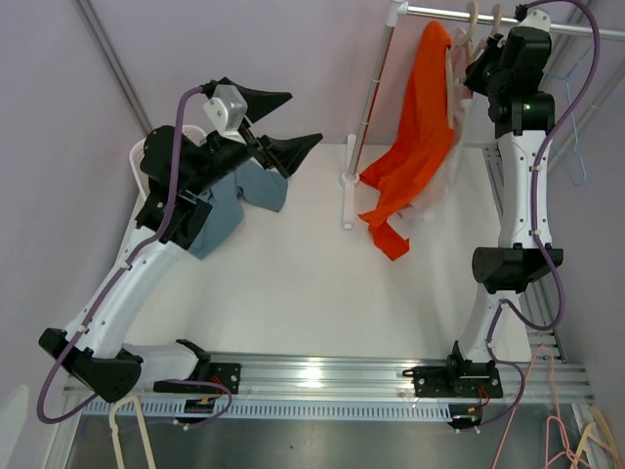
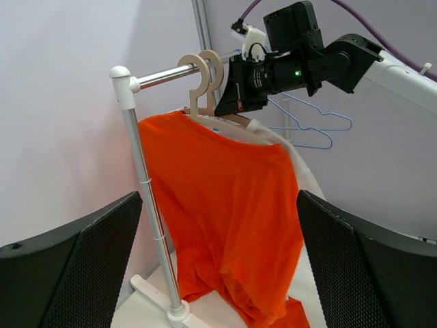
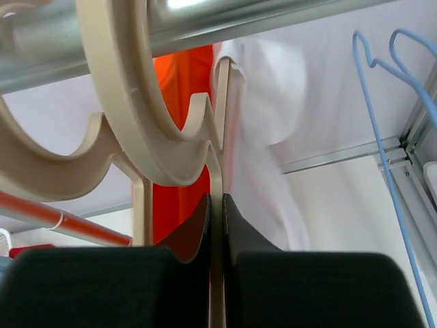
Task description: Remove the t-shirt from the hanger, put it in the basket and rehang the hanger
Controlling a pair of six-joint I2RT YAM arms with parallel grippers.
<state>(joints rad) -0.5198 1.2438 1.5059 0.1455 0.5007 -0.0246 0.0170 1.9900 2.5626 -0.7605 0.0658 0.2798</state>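
The orange t-shirt (image 1: 410,147) hangs from a wooden hanger (image 2: 198,82) on the rail (image 2: 164,74) at the far right of the counter (image 1: 293,283). Its long axis runs straight down, collar up at the hanger. Its lower end is bunched on the counter beside the foot of the stand (image 1: 349,181). A white garment (image 1: 444,186) hangs just behind it.

The right gripper (image 3: 216,225) is up at the rail, jaws pressed together on the thin neck of a hanger seen edge-on, just below its hook. Two wooden hooks sit side by side there, and I cannot tell whether the pinched one carries the t-shirt.

The left gripper (image 1: 283,122) hovers spread wide over a blue cloth (image 1: 229,200) at the far left, facing the t-shirt and well apart from it.
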